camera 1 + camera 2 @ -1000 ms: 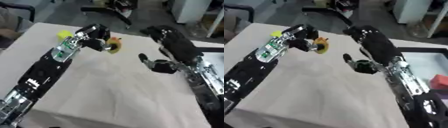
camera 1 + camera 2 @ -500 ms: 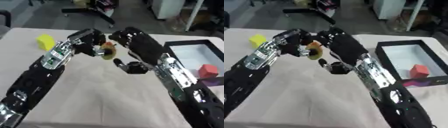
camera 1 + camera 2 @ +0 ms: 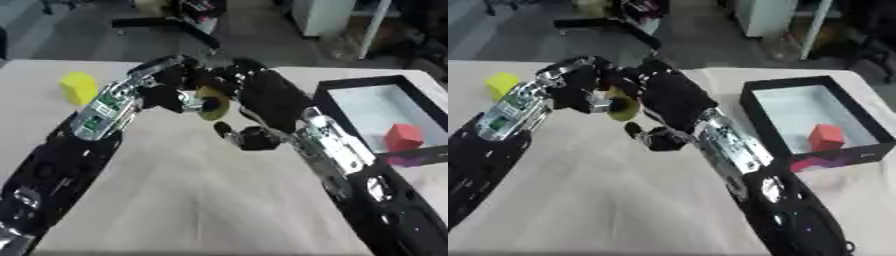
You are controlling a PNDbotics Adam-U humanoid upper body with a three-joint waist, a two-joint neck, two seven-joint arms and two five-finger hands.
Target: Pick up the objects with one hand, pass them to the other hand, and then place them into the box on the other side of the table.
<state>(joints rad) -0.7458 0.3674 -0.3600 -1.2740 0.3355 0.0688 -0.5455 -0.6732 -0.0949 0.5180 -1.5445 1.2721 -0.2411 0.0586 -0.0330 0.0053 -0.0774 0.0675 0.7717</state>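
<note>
We see the left hand [image 3: 171, 90] curled round a small yellowish object [image 3: 211, 102], held above the table [image 3: 201, 200] near its far middle. The right hand [image 3: 241, 95] meets it there; whether its fingers grip, we cannot tell. A yellow block [image 3: 78, 87] lies far left. The black box [image 3: 868, 127] at right holds a red block [image 3: 826, 137].

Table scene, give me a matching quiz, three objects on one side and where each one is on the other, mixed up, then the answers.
Column one:
1. red block
2. yellow block
3. yellow round object

Column two:
A. on the table, far left
B. held up between the left hand and right hand
C. inside the black box

Pairs: 1-C, 2-A, 3-B
</note>
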